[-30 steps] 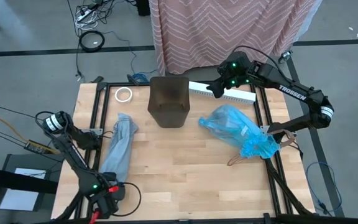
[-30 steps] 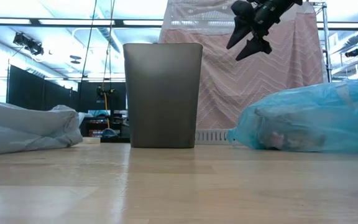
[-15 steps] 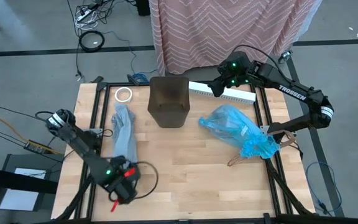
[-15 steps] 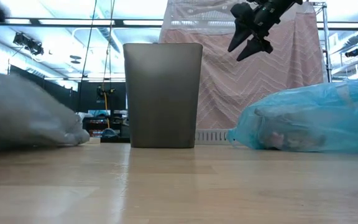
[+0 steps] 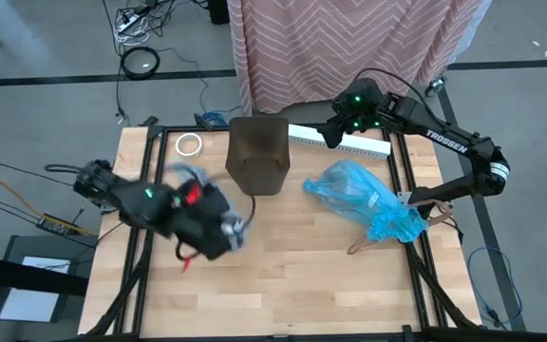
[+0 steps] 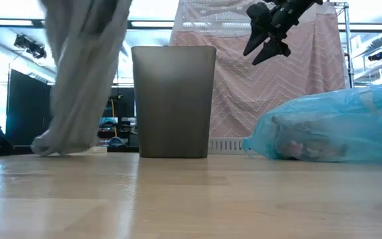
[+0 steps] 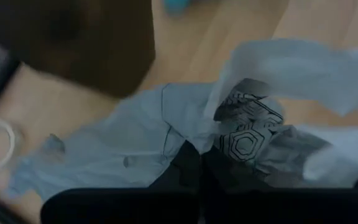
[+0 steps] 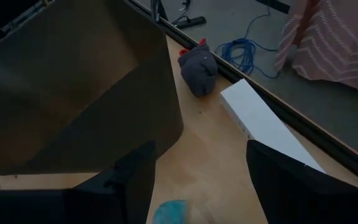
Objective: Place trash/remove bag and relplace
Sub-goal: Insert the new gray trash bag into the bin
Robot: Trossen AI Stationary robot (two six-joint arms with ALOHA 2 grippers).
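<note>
Pale grey plastic, a thin translucent bag, hangs lifted above the left side of the table, its lower end just touching the wood in the low view. The left gripper holds it: in the left wrist view the jaws are clamped on a fold of this grey bag, with more of it hanging above the boards. From above, that gripper sits left of centre, just near of the small dark bin, and is motion-blurred.

The bin stands upright at the far middle of the table, open and without a liner. A roll of tape lies at the far left corner.

The blue bag lies on its side on the right half of the table, well apart from the bin, bunched and crinkled; pale crumpled trash shows faintly through its skin in the low view.

The right gripper hovers high over the far edge, right of the bin, beside a long white box; its jaws stand apart, holding nothing.
</note>
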